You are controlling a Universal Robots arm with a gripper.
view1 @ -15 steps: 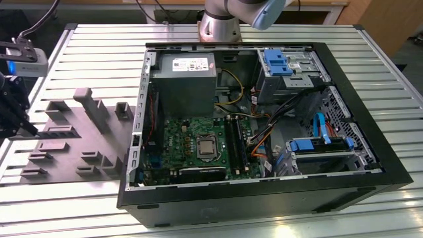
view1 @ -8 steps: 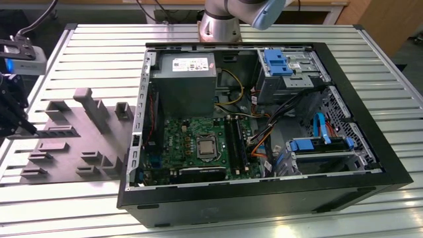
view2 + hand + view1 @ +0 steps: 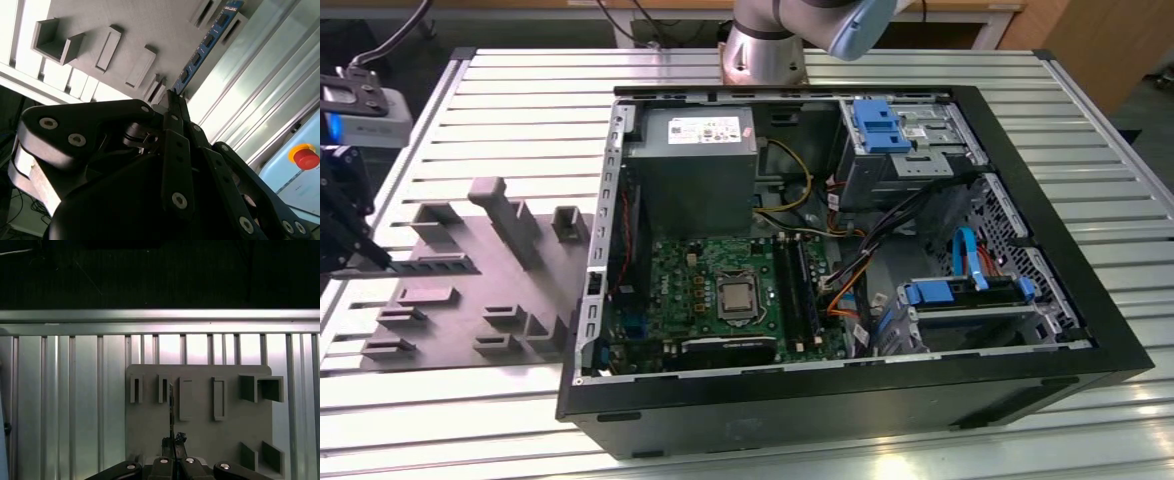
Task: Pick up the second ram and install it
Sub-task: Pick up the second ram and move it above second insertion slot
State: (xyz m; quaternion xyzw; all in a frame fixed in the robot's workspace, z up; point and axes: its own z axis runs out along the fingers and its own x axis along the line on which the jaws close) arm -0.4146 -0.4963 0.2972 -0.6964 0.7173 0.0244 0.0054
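My gripper [image 3: 379, 261] hangs at the exterior view's left edge, over the pale grey moulded tray [image 3: 467, 300]. It is shut on one end of the second ram [image 3: 202, 47], a thin blue stick with a row of black chips. In the second wrist view the fingertips [image 3: 172, 107] pinch the stick's near end, and its far end reaches toward the tray's narrow slots [image 3: 227, 27]. The first wrist view shows the ram [image 3: 171, 407] edge-on, rising from the gripper [image 3: 173, 441] across the tray [image 3: 200, 440]. Whether the stick touches the tray cannot be told.
An open black computer case [image 3: 854, 390] lies on the slatted metal table [image 3: 520, 80]. Inside are the green motherboard [image 3: 687, 290] with the silver processor [image 3: 736, 296], long memory slots [image 3: 794, 285], a grey power supply [image 3: 687, 170] and blue drive brackets [image 3: 881, 125]. The arm's base [image 3: 767, 45] stands behind the case.
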